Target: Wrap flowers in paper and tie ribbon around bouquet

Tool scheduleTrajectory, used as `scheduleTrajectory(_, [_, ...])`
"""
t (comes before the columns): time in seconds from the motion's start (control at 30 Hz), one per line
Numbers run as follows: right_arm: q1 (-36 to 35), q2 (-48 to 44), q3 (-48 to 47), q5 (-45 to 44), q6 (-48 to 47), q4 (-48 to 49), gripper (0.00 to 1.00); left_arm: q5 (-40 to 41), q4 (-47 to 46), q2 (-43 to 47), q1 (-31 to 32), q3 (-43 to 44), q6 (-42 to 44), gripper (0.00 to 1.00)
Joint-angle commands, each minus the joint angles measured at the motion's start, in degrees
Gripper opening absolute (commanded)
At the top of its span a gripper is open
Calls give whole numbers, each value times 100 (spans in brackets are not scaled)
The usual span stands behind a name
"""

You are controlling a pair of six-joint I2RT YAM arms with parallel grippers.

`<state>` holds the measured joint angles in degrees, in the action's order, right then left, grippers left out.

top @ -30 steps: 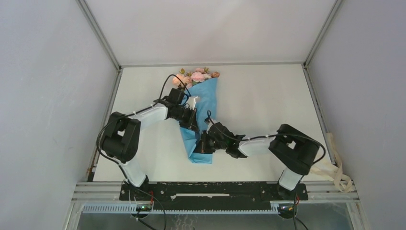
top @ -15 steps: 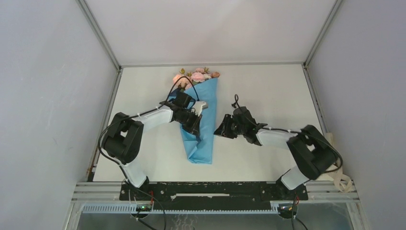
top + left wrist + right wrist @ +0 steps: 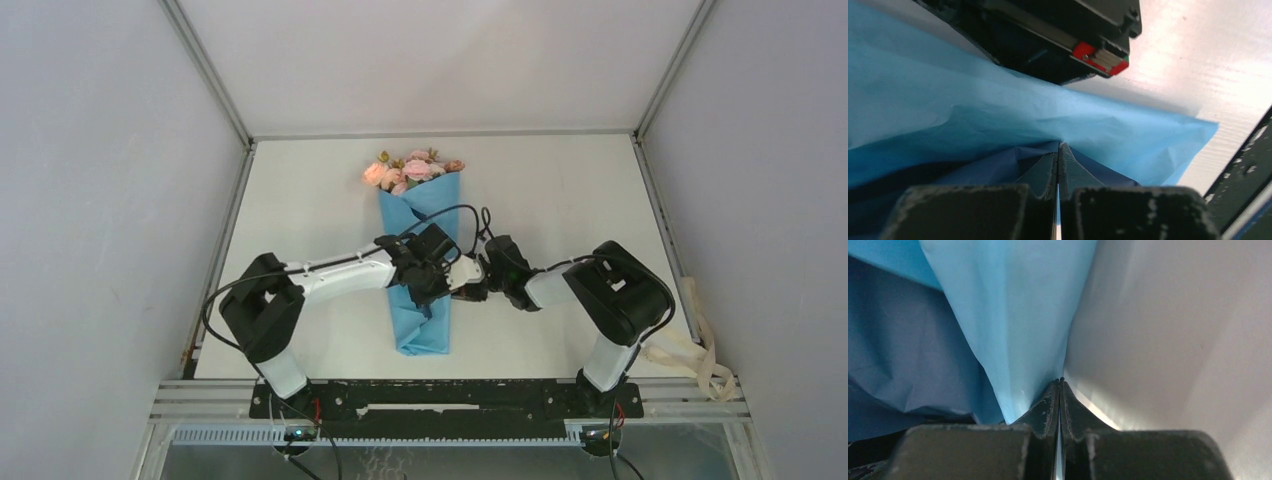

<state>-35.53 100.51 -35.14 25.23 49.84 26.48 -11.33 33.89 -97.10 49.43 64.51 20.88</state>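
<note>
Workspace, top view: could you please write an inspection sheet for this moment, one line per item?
Surface: white table.
Job's things: paper wrapped as a cone around the flowers, blooms at the far end; ribbon lies beyond the table's right edge, not tied.
Clutter: nothing seen.
Grippers: left gripper shut, tips at a paper fold; right gripper shut at the paper's right edge; whether either pinches paper cannot be told.
Cables: black cable loops above the wrists.
Surroundings: grey walls, metal frame.

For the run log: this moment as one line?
left gripper: shut, against paper | right gripper: shut on paper edge | flowers: wrapped | ribbon: unused, far right
</note>
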Motion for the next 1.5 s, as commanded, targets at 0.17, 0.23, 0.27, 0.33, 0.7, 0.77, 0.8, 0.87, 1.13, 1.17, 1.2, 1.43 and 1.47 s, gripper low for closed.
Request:
scheduleTrajectory(0.17, [693,-924,465,404,-158,181,19,1110,29,-203,581,-161,1051,0])
scheduleTrajectory(0.23, [1054,-1166,313,591,-584,-292,24,1258,4,-208,625,-211,1135,0])
scheduleTrajectory(0.27, [1256,-1327,215,664,-806,-570,28,1284,-15,-202,635,-237,1159,0])
scheduleTrajectory(0.33, [1633,-1663,-78,760,-1197,-1137,34,1319,-38,-189,647,-304,1201,0])
scheduleTrajectory(0.7, [1049,-1449,-2711,676,-2502,-3639,92,1401,-135,-212,690,-414,1234,0])
scheduleTrajectory(0.77, [815,-1158,-3018,566,-2624,-3928,93,1418,-124,-205,712,-404,1234,0])
scheduleTrajectory(0.8, [705,-1038,-3119,542,-2643,-4011,93,1427,-112,-200,709,-402,1235,0])
scheduleTrajectory(0.87, [545,-848,-3247,524,-2653,-4150,93,1445,-109,-187,708,-403,1234,0])
scheduleTrajectory(1.13, [342,-564,-3360,427,-2770,-4376,81,1428,-69,-213,713,-418,1225,0])
scheduleTrajectory(1.17, [341,-555,-3360,442,-2786,-4395,70,1434,-56,-214,718,-414,1218,0])
scheduleTrajectory(1.2, [356,-541,-3360,415,-2793,-4431,43,1436,-54,-212,717,-404,1221,0])
scheduleTrajectory(1.43, [751,-601,-2937,214,-2760,-4090,0,951,882,-56,718,197,966,23])
scheduleTrajectory(1.47, [825,-576,-2869,246,-2734,-3986,0,723,1214,-2,721,414,919,30])
